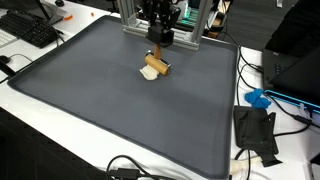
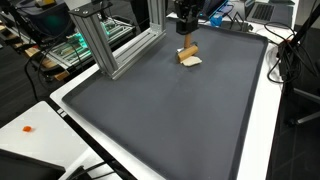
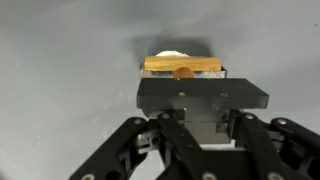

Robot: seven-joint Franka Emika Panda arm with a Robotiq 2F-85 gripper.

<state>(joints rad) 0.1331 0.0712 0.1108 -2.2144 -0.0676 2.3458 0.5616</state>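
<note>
A light wooden roller with a handle is held by the gripper at the dark grey mat [image 1: 120,110] near its far edge, with a small cream piece [image 3: 170,53] against it. In the wrist view the roller is beyond my fingertips, and my gripper [image 3: 192,82] is shut on its handle. In both exterior views the gripper [image 1: 160,43] [image 2: 186,38] is above the roller, holding it by its upright handle. The cream piece [image 1: 150,75] [image 2: 193,62] rests on the mat at the roller's foot. The contact between the pads and the wood is hidden by the black finger parts.
An aluminium frame [image 2: 105,40] rises at the mat's edge behind the gripper [image 1: 190,25]. A keyboard [image 1: 30,30], cables [image 1: 140,168], a black bracket [image 1: 255,130] and a blue object [image 1: 258,98] lie on the white table around the mat.
</note>
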